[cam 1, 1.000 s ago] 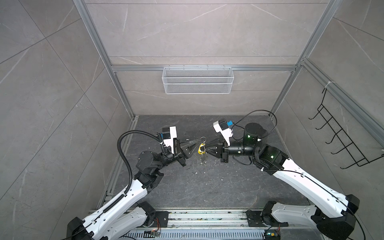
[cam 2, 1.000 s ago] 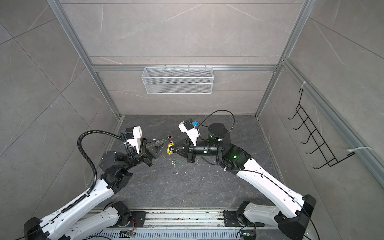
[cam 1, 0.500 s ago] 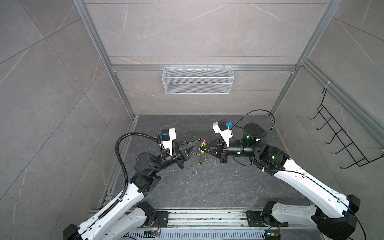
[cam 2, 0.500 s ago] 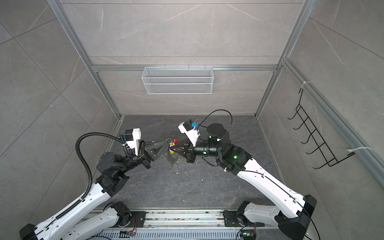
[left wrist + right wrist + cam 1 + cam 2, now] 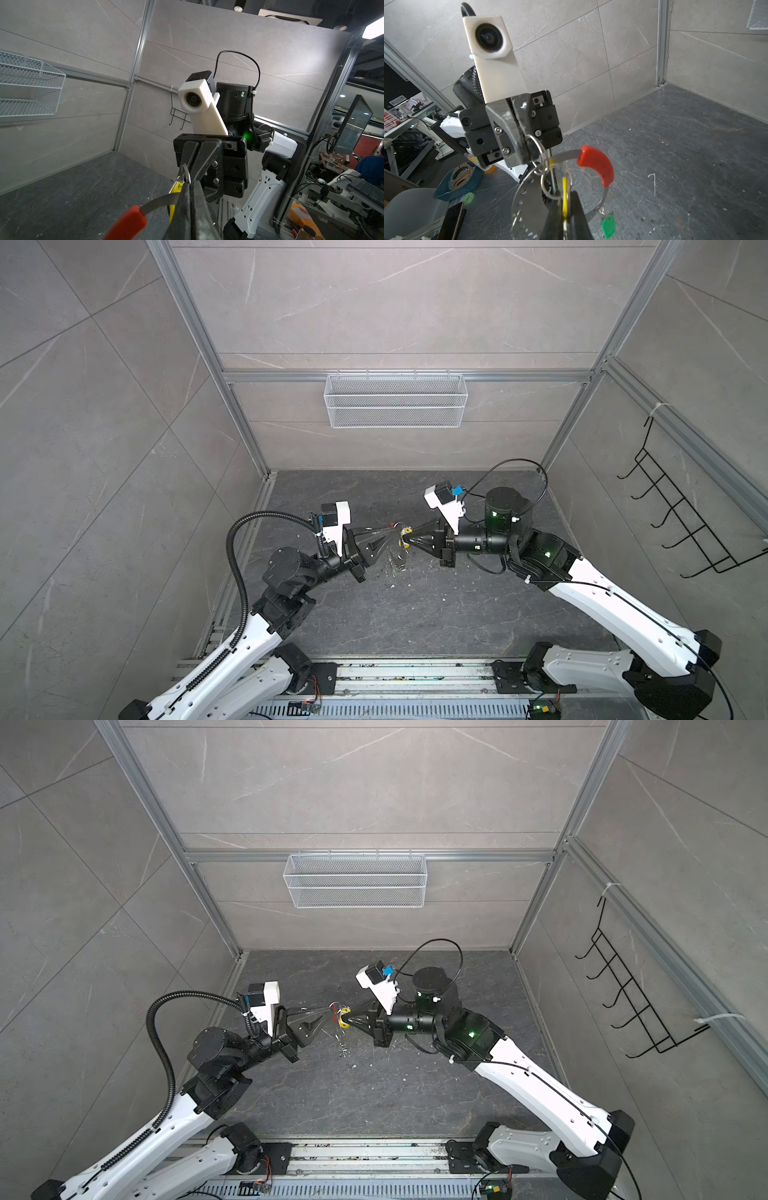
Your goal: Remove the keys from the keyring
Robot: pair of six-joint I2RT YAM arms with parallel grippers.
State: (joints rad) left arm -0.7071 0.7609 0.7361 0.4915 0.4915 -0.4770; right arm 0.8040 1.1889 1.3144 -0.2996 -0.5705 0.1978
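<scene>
Bright, even light; wrist views (wide-angle) bend edges.

no lettering, brand, number or sign can be read in any view; the yellow tag (image 5: 564,194) and green tag (image 5: 608,225) show none.

The left arm (image 5: 232,659) and the right arm (image 5: 615,605) are reaching inward, meeting tip to tip at the keyring (image 5: 598,164). The left claw (image 5: 390,533) is pinching the keyring, jaws pressed together. The right claw (image 5: 410,540), on the keyring's opposite side, is clamping the yellow-tagged key (image 5: 565,195).
</scene>
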